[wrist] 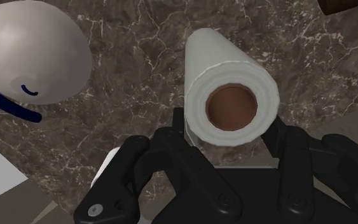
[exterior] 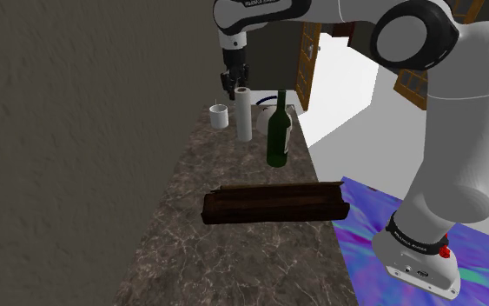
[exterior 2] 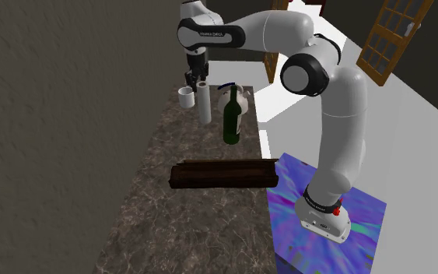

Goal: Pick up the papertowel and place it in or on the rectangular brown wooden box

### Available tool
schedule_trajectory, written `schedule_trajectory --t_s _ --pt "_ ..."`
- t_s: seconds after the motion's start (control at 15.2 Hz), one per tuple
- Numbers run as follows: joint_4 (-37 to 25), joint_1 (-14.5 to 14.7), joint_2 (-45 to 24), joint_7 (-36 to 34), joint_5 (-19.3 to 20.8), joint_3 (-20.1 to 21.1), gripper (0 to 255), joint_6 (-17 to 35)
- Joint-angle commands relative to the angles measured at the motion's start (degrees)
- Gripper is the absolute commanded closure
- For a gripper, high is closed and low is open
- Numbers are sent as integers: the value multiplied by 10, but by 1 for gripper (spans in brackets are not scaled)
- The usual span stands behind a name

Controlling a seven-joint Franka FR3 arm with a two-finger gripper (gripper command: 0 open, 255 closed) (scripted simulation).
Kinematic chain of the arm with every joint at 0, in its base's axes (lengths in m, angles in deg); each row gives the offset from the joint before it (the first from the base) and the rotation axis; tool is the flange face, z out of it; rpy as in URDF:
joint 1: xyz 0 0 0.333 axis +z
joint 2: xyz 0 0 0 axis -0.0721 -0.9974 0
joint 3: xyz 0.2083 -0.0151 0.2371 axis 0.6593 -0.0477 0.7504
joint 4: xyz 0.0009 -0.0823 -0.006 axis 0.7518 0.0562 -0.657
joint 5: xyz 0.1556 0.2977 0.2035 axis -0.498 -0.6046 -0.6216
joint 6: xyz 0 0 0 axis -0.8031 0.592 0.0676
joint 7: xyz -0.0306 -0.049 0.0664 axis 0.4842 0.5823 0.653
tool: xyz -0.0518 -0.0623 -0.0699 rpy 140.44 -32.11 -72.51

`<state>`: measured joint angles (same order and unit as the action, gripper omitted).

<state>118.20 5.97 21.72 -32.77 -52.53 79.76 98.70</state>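
The paper towel roll [exterior: 243, 113] is white with a brown core and stands upright on the dark marble counter [exterior: 234, 261], also seen in the second exterior view [exterior 2: 204, 103]. My black gripper [exterior: 234, 85] hangs at the roll's top, open. In the wrist view the roll [wrist: 231, 108] sits between my fingers [wrist: 179, 122], which flank its sides without clearly touching; the gripper [wrist: 228, 127] straddles it. The long dark brown wooden box [exterior: 273, 204] lies across the counter nearer the stand [exterior 2: 223, 173].
A dark green wine bottle [exterior: 277, 130] stands just beside the roll, between it and the box. A white mug [exterior: 220, 116] sits on the roll's other side. A pale round jug with a blue handle [wrist: 31, 60] lies behind. A wall runs along the shoulder view's left.
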Motion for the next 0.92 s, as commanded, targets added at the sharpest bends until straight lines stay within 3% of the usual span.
schedule_trajectory --t_s 0.0,0.66,0.86 --pt "-22 0 -5 0 0 0 255 -18" --pt "-129 -3 -27 1 -2 0 255 -102" --pt "-35 13 49 -17 4 5 255 -84"
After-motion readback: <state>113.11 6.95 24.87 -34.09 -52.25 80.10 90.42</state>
